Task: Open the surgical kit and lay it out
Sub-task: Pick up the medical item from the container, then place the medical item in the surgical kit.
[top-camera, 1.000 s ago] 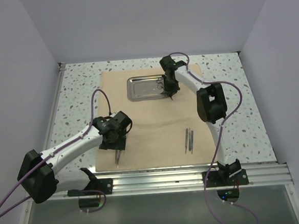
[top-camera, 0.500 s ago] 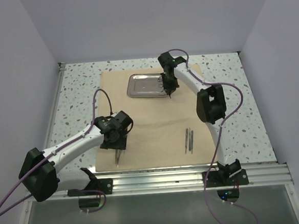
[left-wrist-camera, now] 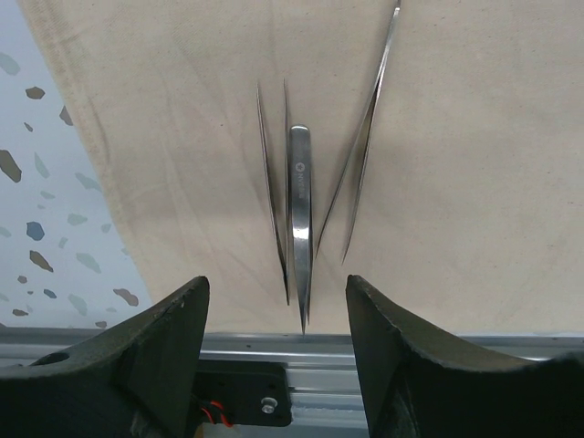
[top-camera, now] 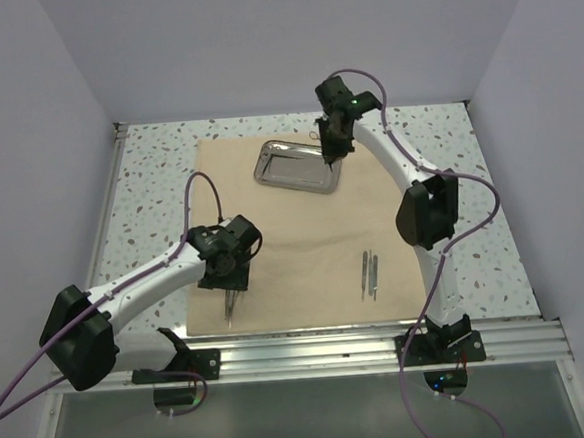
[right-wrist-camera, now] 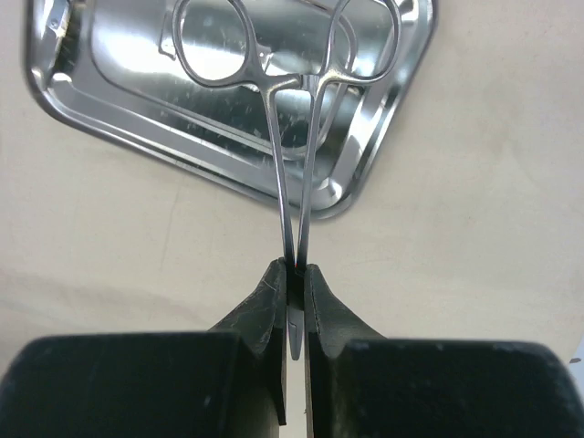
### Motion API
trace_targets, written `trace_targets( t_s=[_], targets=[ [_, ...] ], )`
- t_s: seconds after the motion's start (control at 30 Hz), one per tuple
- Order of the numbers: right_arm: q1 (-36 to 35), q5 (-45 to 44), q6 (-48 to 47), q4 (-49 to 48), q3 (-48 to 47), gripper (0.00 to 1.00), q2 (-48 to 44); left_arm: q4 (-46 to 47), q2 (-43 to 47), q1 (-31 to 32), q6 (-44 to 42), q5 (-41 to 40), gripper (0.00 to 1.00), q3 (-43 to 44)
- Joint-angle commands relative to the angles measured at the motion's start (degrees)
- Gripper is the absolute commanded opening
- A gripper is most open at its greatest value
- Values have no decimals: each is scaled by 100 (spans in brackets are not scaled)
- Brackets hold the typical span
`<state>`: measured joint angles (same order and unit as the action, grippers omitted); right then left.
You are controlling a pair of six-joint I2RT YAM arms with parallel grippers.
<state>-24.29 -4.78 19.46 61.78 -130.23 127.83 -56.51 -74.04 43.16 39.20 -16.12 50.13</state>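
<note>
Right wrist: right end effector (right-wrist-camera: 294, 276) clamps scissors (right-wrist-camera: 281, 182), rings above tray (right-wrist-camera: 119, 73).

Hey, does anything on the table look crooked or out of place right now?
The steel tray at the cloth's far end sits skewed, not square with the cloth's edges. The right gripper is shut on scissors over it.

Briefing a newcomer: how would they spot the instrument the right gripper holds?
Find the beige cloth, then the steel tray at its far end. At the tray's right end the right gripper pinches a silver instrument; unlike the straight tweezers at the cloth's near end, it has two finger rings.
</note>
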Motion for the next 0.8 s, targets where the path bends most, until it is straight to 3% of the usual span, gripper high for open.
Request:
trace_targets(
  t_s=[0.0, 0.37, 0.53, 0.77],
  targets=[
    [30, 196, 5, 28, 349, 0, -135, 97, 74, 0, -79, -84, 65, 182],
    [21, 310, 93, -236, 710, 0, 76, 9, 232, 0, -62, -155, 65, 181],
    [-22, 460, 198, -359, 1192, 0, -704, 44, 180, 0, -184, -330, 66, 392],
    [-663, 881, 505, -816, 3938, 0, -2619, 447, -820, -158, -939, -533, 77, 1716]
  ],
)
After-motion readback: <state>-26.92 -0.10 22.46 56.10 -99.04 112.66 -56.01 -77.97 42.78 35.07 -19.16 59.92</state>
